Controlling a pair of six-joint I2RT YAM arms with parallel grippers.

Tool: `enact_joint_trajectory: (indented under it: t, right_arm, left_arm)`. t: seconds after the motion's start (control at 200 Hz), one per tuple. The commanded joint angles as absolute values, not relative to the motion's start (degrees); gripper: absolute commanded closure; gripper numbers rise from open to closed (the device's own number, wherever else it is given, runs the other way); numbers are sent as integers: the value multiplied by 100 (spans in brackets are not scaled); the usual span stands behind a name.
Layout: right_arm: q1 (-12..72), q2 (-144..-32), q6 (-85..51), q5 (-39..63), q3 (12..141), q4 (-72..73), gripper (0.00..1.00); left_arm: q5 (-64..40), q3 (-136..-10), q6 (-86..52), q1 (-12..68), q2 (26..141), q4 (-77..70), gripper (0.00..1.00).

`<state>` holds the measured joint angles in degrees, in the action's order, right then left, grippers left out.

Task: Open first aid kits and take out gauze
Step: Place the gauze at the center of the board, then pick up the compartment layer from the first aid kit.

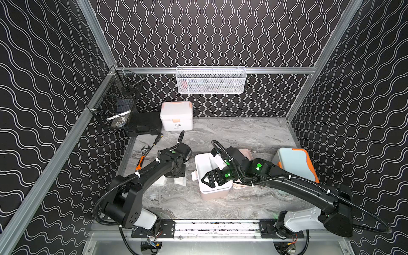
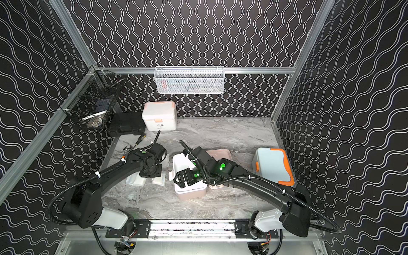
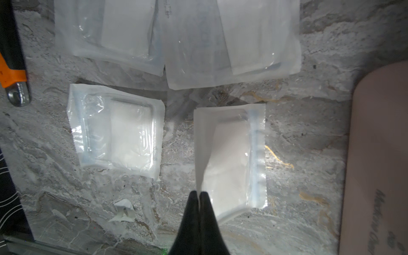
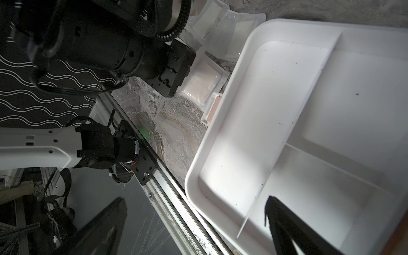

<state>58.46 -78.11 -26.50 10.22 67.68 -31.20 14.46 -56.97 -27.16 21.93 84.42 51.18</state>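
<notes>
Four gauze packets [image 3: 114,130]: we find them on the marble table [image 3: 309,132], just beside the pink kit [image 3: 375,154].
Left gripper [image 3: 199,195]: fingertips together, pinching the paper edge of the held packet [image 3: 229,159].
Right gripper [image 1: 208,178]: we see it spread wide, gripping nothing, over the pink kit's white divided inside.
Pink kit: open, lid [image 2: 218,154] lying alongside.
White kit [image 1: 176,117]: closed, by the back wall next to the black case [image 1: 143,123].
Blue kit [image 1: 295,165]: closed, at the table's right edge.
</notes>
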Motion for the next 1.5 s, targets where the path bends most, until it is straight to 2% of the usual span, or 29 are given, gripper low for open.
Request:
enact_joint_trajectory:
  t: [0.0,0.195,0.3,0.395,0.5,0.691,1.061,1.201,1.336,1.496]
  right_arm:
    - [5854,-7765,-2663,984,6747,-3112,0]
    - [5854,-7745,-2689,993,6732,-3111,0]
    - [5854,-7718,-2706,993,6724,-3120,0]
    - [5854,-7693,-2716,976,6715,-3129,0]
    - [5854,-7678,-2724,958,6706,-3138,0]
    - [5854,-7678,-2742,967,6741,-3138,0]
    - [5854,-7585,-2700,954,6872,-3116,0]
    - [5854,-7670,-2646,893,6968,-3155,0]
    - [5854,-7884,-2613,729,7102,-3244,0]
    - [5845,-8171,-2567,262,7437,-3636,0]
  left_arm:
    - [1736,-5706,-2742,2159,8486,5142,100]
    - [1734,-5712,-2755,2162,8525,5167,100]
    - [1749,-5735,-2785,2154,8483,5224,89]
    - [1748,-5764,-2811,2160,8384,5288,84]
    - [1725,-5830,-2830,2157,8265,5372,73]
    - [1668,-6026,-2839,2158,7871,5656,63]
    - [-328,-6383,-3025,2161,6222,5351,27]
    - [-680,-6329,-3187,2162,5590,5238,13]
    - [-876,-6220,-3223,2158,5224,5168,4]
    - [-1229,-5625,-3594,2160,4571,4490,1]
